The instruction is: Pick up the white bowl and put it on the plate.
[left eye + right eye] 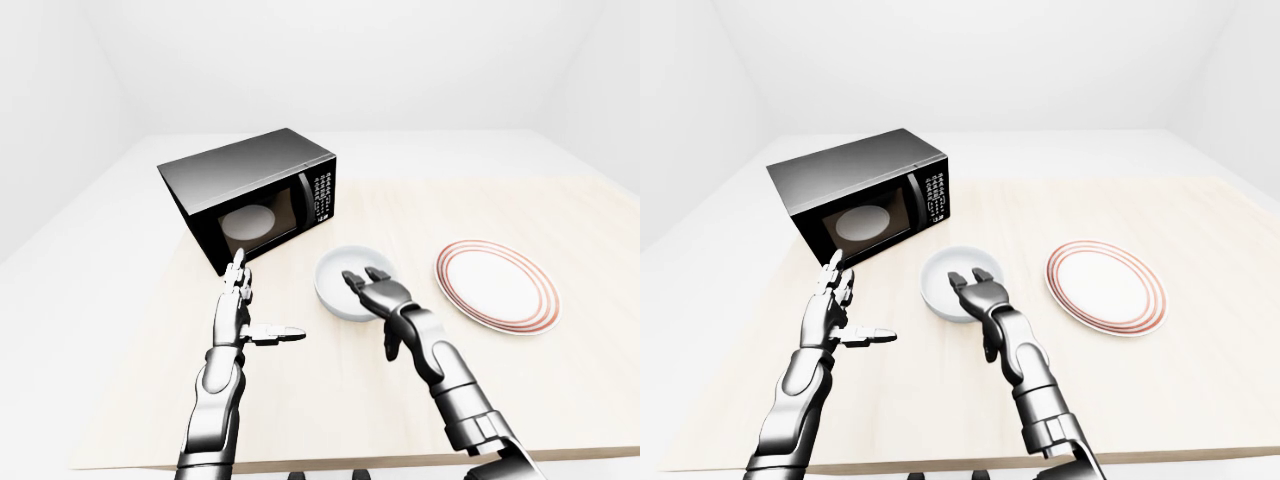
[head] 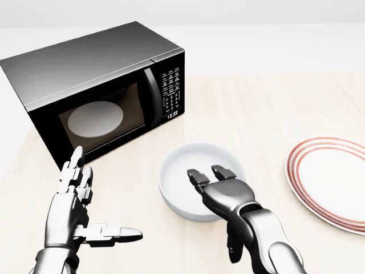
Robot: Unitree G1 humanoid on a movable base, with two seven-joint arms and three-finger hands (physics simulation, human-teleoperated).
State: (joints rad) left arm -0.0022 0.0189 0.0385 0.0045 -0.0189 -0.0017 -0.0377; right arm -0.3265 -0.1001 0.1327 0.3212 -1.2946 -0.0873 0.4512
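The white bowl sits upright on the table in the middle of the head view. My right hand reaches over its lower rim: two fingers stretch out above the bowl's inside and the thumb hangs below the rim on the outside. The hand is open, with nothing closed in it. Right of the bowl lies the white plate with red rings, cut off by the right edge. My left hand hovers at lower left, open, fingers up and thumb pointing right.
A black microwave stands at the upper left, door shut, a white dish visible through its window. The light wooden table stretches between bowl and plate; its near edge shows in the left-eye view.
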